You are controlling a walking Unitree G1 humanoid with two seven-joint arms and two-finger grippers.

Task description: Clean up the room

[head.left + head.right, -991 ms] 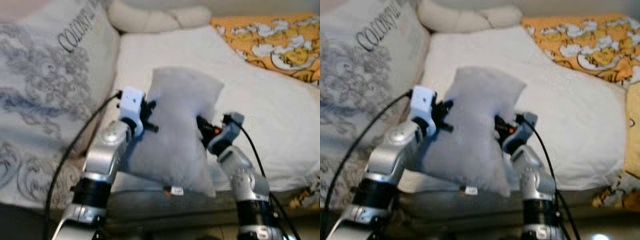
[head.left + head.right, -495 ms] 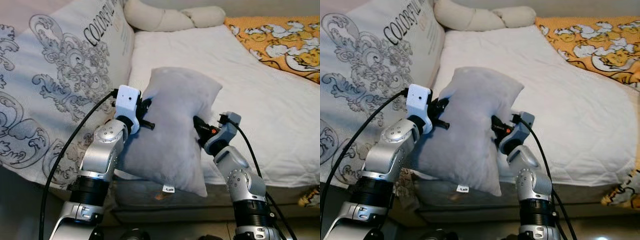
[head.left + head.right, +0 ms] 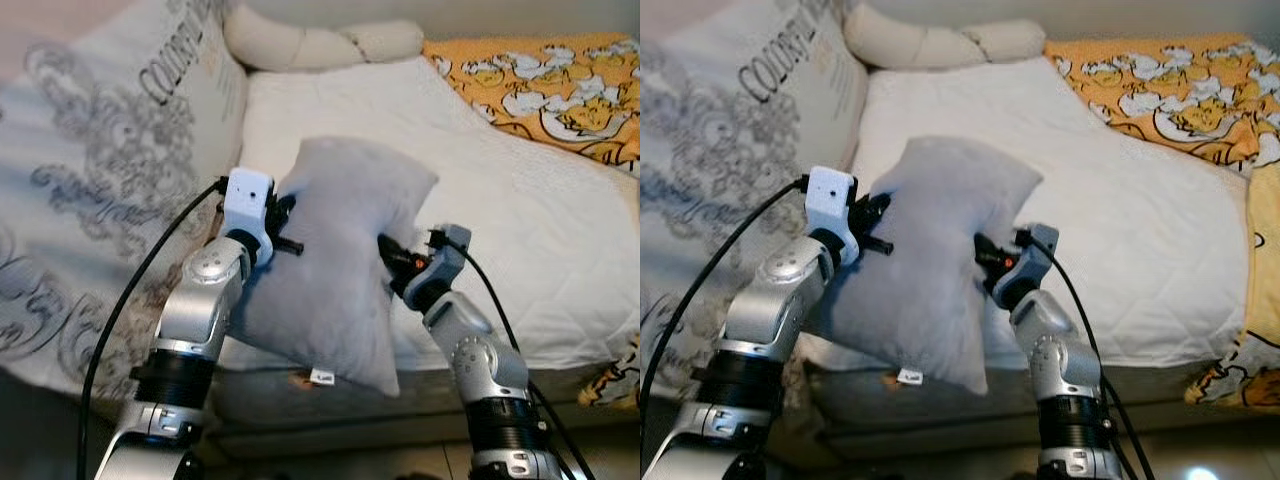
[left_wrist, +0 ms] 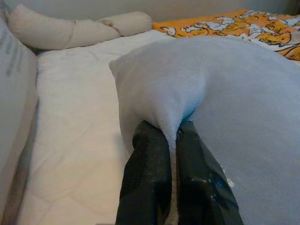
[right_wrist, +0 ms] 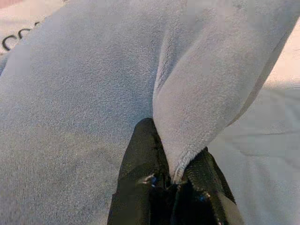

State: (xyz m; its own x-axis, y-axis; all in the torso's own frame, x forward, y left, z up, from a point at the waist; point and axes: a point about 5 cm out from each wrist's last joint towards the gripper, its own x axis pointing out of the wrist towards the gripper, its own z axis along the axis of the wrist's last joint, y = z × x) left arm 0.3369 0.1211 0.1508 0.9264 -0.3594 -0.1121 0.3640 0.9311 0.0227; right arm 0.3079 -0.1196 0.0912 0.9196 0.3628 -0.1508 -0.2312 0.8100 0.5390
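Item: one soft grey plush pillow, rectangular, with a small white label at its lower edge. It is held up in front of the robot, tilted, above the near edge of the bed and not resting flat on it; its lower corner hangs below the mattress edge.

Left end effector: at the pillow's left edge. The two black fingers are pressed together on a pinched fold of the grey fabric, which runs down between them. The white wrist camera block sits just behind, with a black cable trailing down the silver arm.

Right end effector: at the pillow's right edge, lower than the left one. Its black fingers are likewise closed on a ridge of the grey plush, the fold rising out from between them.

Bed: a white quilted mattress cover spreads behind and to the right of the pillow.

Left of the pillow: a large cream cushion with grey ornamental print and dark lettering, leaning against the side of the bed, blurred in the head views.

Far end of the bed: a long cream bolster-shaped roll, lying across the head of the mattress.

Far right: an orange blanket with white cartoon pattern, lying over the bed's right part, touching the white cover.
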